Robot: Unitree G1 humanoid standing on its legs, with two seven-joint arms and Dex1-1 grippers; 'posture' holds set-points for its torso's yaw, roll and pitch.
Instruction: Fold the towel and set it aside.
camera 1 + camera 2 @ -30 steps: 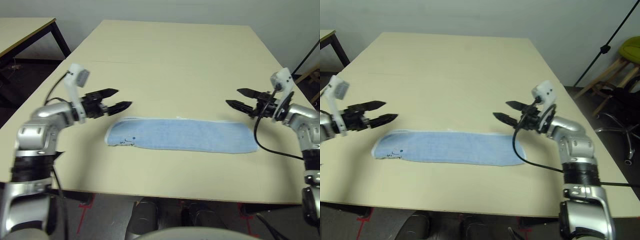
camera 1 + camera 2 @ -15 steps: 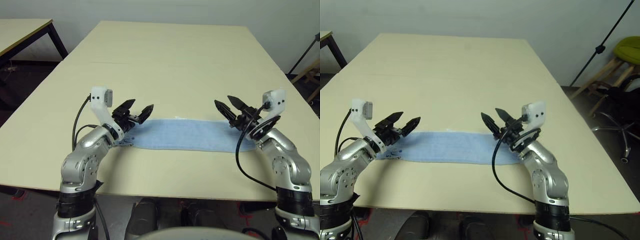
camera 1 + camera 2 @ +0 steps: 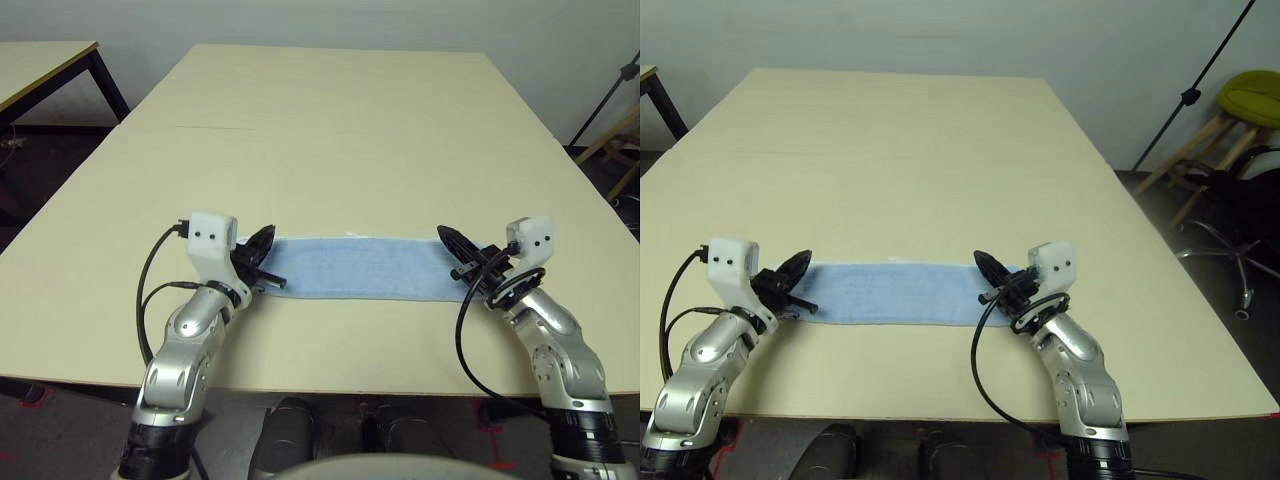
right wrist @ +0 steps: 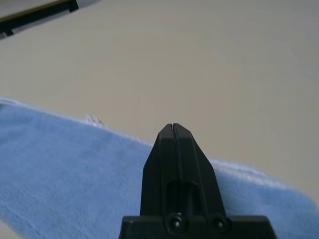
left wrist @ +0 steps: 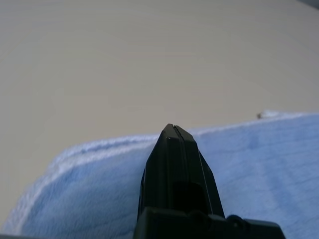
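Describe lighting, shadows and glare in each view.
Left eye view: even, soft light, no glare on the table, no hard shadow around the towel. Left wrist view: left gripper a dark silhouette over pale towel. Right wrist view: right gripper likewise.

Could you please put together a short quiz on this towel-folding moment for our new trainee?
1. True or false: the towel lies as a long strip across the table, parallel to its near edge.
2. Which ends of the towel are the left end effector and the right end effector at? A) both at the left end B) one at each end C) both at the middle
3. Fill in: in each wrist view the two fingers are pressed ____, with light blue cloth around them.

Key
1. True
2. B
3. together
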